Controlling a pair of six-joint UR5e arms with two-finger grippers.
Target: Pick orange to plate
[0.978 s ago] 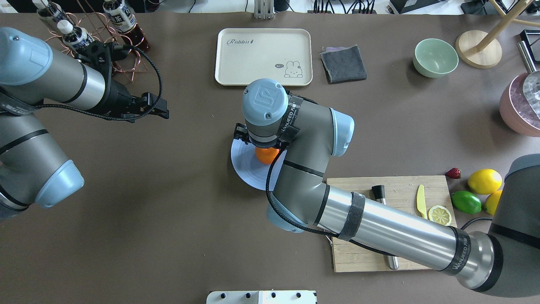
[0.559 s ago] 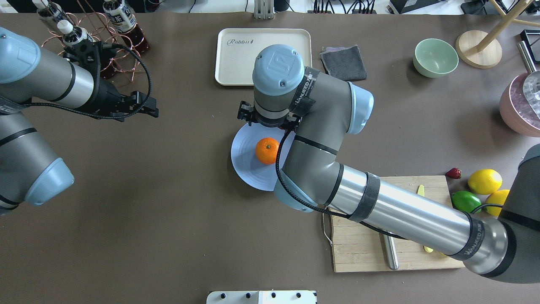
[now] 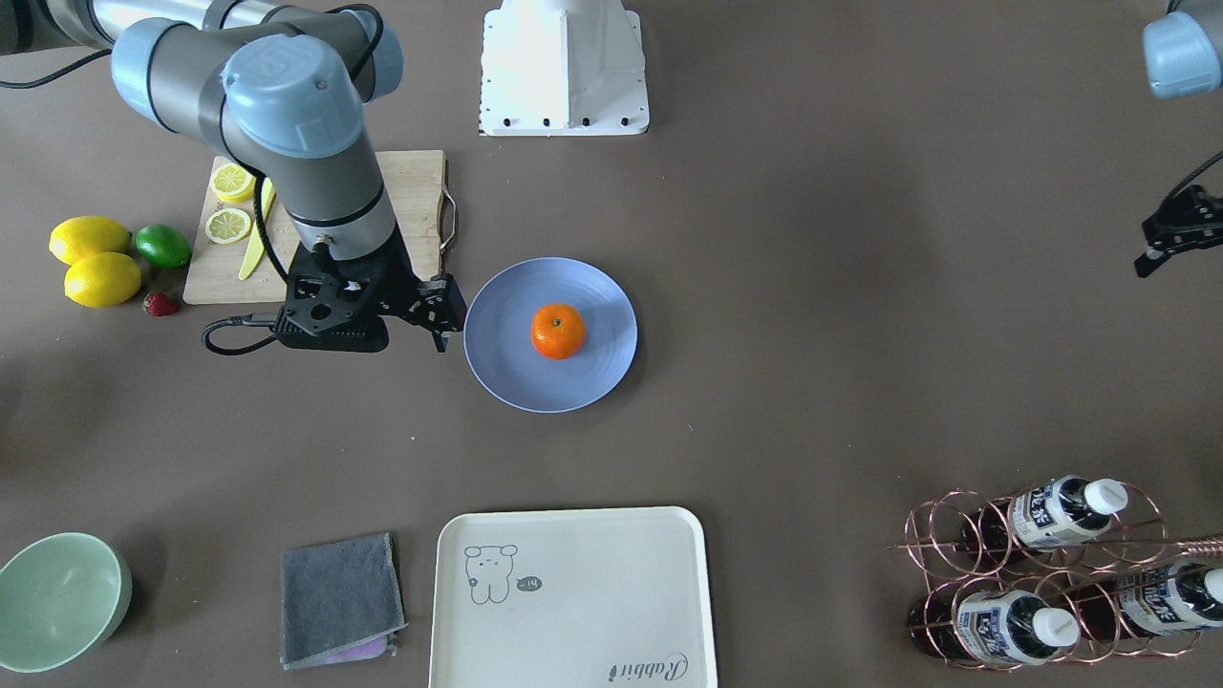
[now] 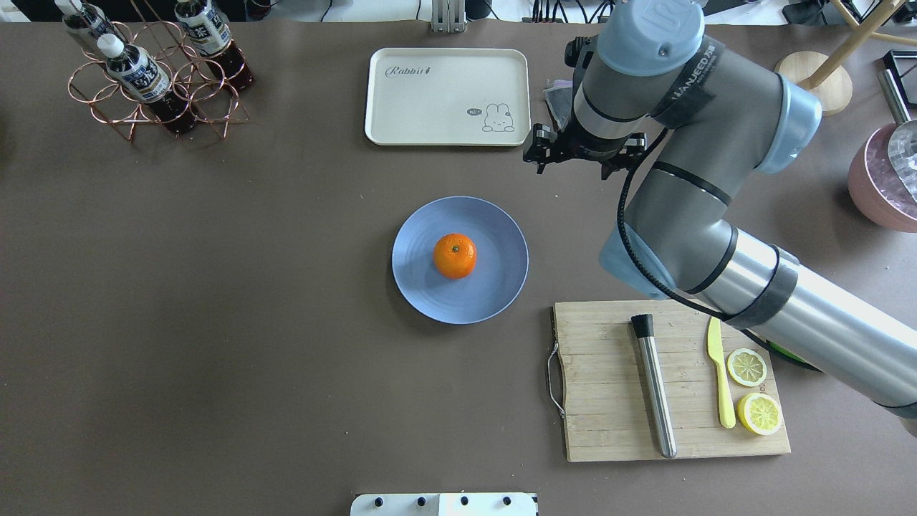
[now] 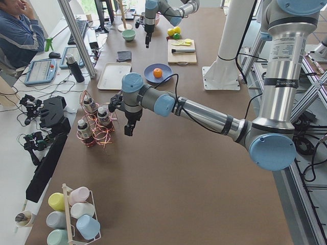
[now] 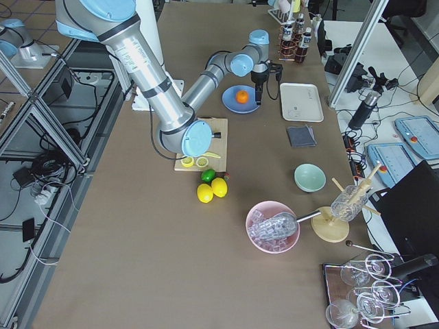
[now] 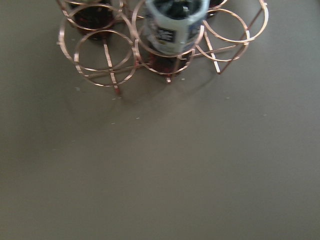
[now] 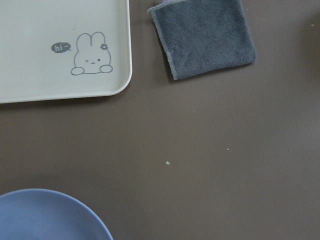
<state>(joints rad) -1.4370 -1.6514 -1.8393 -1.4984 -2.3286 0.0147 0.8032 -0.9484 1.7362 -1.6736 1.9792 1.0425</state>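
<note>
The orange (image 4: 454,255) sits near the middle of the round blue plate (image 4: 494,287), stem dimple up, with nothing touching it; it also shows as orange (image 3: 558,331) on plate (image 3: 506,363). My right gripper (image 3: 441,320) hangs open and empty just beside the plate's rim, on the cutting-board side. Its wrist view shows only the plate's edge (image 8: 45,215), the tray corner and a grey cloth. My left gripper (image 3: 1170,239) is far off at the table's side near the bottle rack; whether it is open or shut I cannot tell.
A cream tray (image 4: 448,97) and grey cloth (image 3: 339,597) lie beyond the plate. The wooden cutting board (image 4: 616,387) carries a metal rod, a yellow knife and lemon slices. Lemons and a lime (image 3: 96,258), a green bowl (image 3: 57,602) and a copper bottle rack (image 4: 150,79) stand around.
My right arm has risen off the plate and swung toward the back right, leaving the orange on the plate. My left arm has drawn back out of the overhead view.
</note>
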